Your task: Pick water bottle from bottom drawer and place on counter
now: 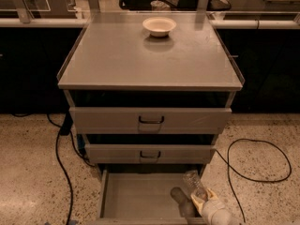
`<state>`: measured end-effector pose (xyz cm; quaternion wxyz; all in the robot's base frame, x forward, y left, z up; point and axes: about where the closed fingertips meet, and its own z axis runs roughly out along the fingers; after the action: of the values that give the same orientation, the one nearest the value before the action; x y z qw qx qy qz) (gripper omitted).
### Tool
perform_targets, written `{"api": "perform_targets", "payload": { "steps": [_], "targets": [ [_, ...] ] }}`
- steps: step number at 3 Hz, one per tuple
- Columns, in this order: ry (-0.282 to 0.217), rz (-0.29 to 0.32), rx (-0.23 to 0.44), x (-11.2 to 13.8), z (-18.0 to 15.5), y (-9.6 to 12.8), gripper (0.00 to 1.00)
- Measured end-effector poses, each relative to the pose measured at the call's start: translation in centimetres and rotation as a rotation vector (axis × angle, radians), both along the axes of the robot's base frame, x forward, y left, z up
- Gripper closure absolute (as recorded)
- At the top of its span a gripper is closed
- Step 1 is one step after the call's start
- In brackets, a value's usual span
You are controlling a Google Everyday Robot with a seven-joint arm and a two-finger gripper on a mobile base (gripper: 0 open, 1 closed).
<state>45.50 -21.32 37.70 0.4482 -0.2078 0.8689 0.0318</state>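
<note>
The bottom drawer (140, 191) is pulled open below two wider grey drawers. My gripper (202, 201) is at the drawer's right front corner, with its pale wrist (216, 213) running off the bottom edge. It is shut on the water bottle (192, 180), a small clear crinkled bottle that sticks up and to the left from the fingers, tilted, well above the drawer floor. A dark shadow (179, 199) lies beside it on the drawer floor. The counter (140, 55) is the broad grey top of the cabinet, far above the gripper.
A pale bowl (159, 26) stands at the back middle of the counter. The top drawer (151, 120) and the middle drawer (150, 153) overhang the open one. Black cables lie on the speckled floor at the left (61, 153) and right (253, 163).
</note>
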Motion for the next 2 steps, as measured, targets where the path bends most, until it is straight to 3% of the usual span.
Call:
{"api": "perform_targets", "payload": {
  "steps": [1,2],
  "targets": [
    [0.003,0.008,0.007,0.0,-0.3,0.3,1.00],
    [-0.050,-0.035,0.008,-0.4,1.6,-0.8,1.00]
  ]
}}
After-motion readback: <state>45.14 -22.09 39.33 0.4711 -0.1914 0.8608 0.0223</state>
